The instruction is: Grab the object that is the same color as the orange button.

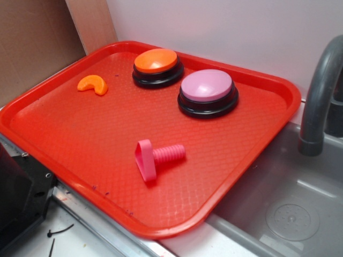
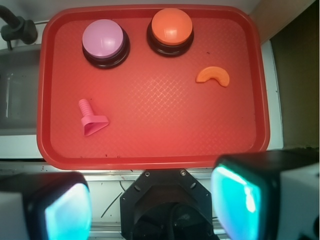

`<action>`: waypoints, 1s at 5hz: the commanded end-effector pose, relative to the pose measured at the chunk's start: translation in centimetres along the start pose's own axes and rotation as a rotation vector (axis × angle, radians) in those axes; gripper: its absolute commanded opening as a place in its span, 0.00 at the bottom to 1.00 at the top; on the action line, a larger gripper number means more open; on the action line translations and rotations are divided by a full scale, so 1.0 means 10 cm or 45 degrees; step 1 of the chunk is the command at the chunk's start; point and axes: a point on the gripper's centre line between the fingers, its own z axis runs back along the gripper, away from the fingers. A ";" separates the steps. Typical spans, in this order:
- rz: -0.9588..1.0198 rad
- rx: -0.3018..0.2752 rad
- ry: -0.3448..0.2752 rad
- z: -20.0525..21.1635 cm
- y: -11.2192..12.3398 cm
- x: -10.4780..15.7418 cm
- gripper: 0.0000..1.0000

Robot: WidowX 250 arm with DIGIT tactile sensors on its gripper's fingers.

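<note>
A small glossy orange crescent [image 1: 93, 84] lies on the red tray [image 1: 64, 139] near its far left corner; in the wrist view the crescent [image 2: 213, 76] sits right of centre. The orange button [image 1: 156, 63] with a black base stands at the tray's back, also in the wrist view [image 2: 171, 28]. My gripper [image 2: 152, 207] is high above the robot base, off the tray's near edge, open and empty, teal pads [image 2: 67, 215] wide apart. The gripper does not show in the exterior view.
A pink-lilac button [image 1: 208, 88] stands beside the orange one. A pink bolt-like toy [image 1: 155, 157] lies toward the tray's near right corner, at lower left in the wrist view [image 2: 91, 120]. A grey sink [image 1: 289, 209] with a faucet [image 1: 319, 101] lies right of the tray. The black robot base [image 1: 19, 198] sits at lower left.
</note>
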 end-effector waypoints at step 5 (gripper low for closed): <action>1.021 0.021 -0.145 -0.75 0.70 0.33 1.00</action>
